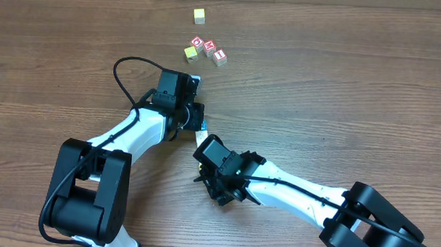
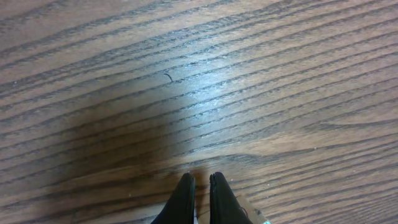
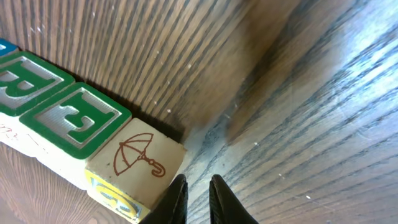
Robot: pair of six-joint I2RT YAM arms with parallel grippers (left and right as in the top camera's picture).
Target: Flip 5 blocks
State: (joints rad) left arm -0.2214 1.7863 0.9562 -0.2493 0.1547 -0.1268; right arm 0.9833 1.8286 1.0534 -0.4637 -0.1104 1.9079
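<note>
Hovering just beside the umbrella block [image 3: 138, 158], R gripper [image 3: 196, 190] jaws are seen narrowly parted, apparently w/ nothing held; L gripper [image 2: 199, 183] jaws are shut above the table [image 2: 249, 74].

Blocks [image 3: 81, 134] lie in a touching row on the table [image 3: 280, 93]; right fingers [image 3: 176, 202] just beside its end.

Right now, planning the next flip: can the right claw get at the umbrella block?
Probably yes: the right claw is right beside the umbrella block, whose near side is free, with nothing between them.
</note>
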